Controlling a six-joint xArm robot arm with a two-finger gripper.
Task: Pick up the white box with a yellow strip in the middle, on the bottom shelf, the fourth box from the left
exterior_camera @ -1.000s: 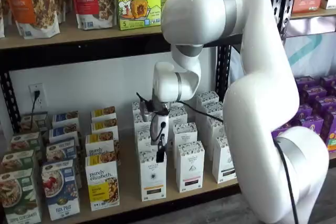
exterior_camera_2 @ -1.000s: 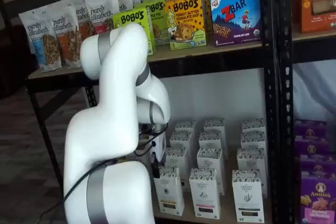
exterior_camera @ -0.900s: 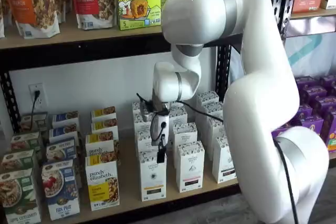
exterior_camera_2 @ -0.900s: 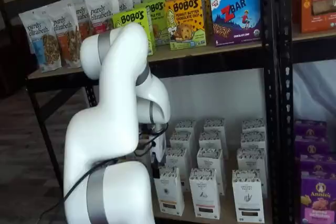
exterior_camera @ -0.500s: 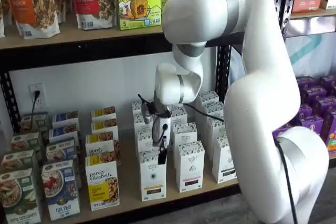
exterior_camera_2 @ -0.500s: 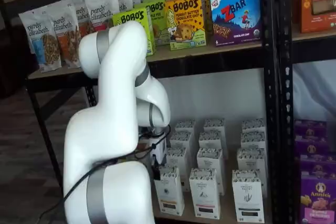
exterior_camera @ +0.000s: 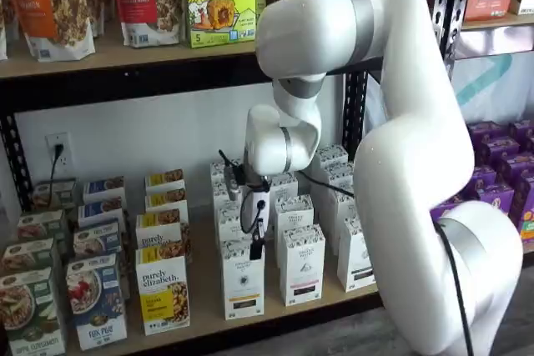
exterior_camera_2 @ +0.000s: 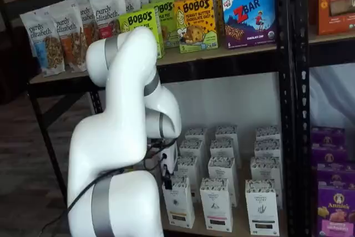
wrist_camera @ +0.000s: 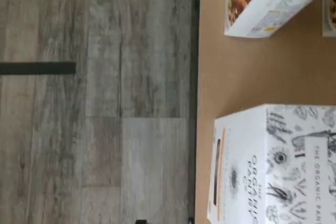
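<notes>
Gripper (exterior_camera: 254,243) hangs just above the white box (exterior_camera: 243,279), which stands at the front edge of the bottom shelf (exterior_camera: 209,327) beside a purely elizabeth box (exterior_camera: 163,289); its black fingers are spread.

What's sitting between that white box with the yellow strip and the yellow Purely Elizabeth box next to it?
Nothing: in a shelf view only bare wood of the bottom shelf separates the white box from the Purely Elizabeth box.
</notes>
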